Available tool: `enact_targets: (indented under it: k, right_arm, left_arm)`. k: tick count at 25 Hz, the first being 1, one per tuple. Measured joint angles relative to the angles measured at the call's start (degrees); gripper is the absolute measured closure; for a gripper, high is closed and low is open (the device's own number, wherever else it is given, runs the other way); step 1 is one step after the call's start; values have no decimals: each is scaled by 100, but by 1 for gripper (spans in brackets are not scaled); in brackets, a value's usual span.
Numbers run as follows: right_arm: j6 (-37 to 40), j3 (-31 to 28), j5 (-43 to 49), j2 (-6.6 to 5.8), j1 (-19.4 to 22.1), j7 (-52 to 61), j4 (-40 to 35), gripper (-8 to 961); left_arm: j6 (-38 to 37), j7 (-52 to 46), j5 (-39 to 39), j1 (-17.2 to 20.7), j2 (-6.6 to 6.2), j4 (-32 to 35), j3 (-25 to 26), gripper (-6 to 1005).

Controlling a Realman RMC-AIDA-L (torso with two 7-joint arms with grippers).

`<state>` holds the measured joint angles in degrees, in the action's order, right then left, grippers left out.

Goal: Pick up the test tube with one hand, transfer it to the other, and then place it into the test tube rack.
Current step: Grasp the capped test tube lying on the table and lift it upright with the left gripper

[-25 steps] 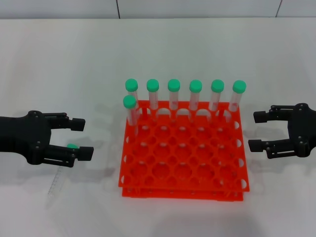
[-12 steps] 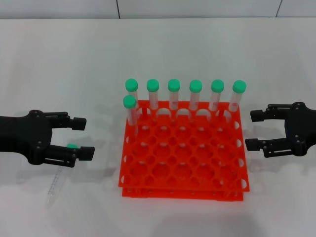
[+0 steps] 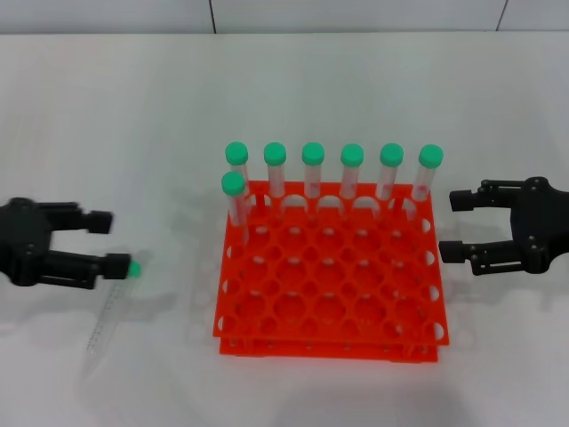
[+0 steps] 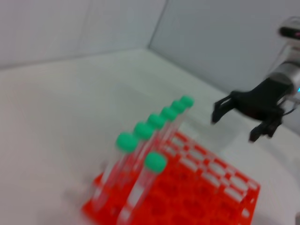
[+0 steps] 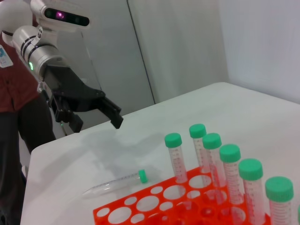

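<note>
The test tube (image 3: 110, 309) lies flat on the white table left of the rack, its green cap (image 3: 133, 266) towards the back; the right wrist view shows the tube (image 5: 115, 183) lying beside the rack's corner. My left gripper (image 3: 110, 243) stands open just left of the cap, with nothing between its fingers, and also shows in the right wrist view as the left gripper (image 5: 96, 123). The orange-red test tube rack (image 3: 329, 277) sits in the middle. Right of the rack my right gripper (image 3: 452, 225) is open and empty, apart from it.
Several green-capped tubes (image 3: 313, 173) stand upright along the rack's back row, one more at the rack's back left (image 3: 235, 200). The left wrist view shows the rack (image 4: 201, 187) and the right gripper (image 4: 233, 127) beyond it. The table edge (image 5: 51, 143) lies behind the left arm.
My left gripper has drawn back to the left, uncovering the tube's cap. The tube has stayed where it lay. The right gripper has edged slightly towards the rack.
</note>
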<state>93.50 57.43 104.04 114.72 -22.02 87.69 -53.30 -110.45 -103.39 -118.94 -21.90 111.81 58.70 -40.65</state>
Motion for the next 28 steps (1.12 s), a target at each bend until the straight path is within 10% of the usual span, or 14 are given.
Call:
enact_targets:
  k: [11,20,28]
  right_arm:
    - [-18,-21,-225,45,-43,-15,-5,155]
    - [-99,-21,-311,59,-103,-32,1,155]
    - [-141,-21,-380,59,-89,-46,4,155]
  left_arm:
    - [-297,-1269,-1857,-543,-309,501,-61,109]
    - [-251,-1634,-3147,-1206,37,415,-174,109]
    - [-198,-1935,-3439,-1486,11,-272,-620,110]
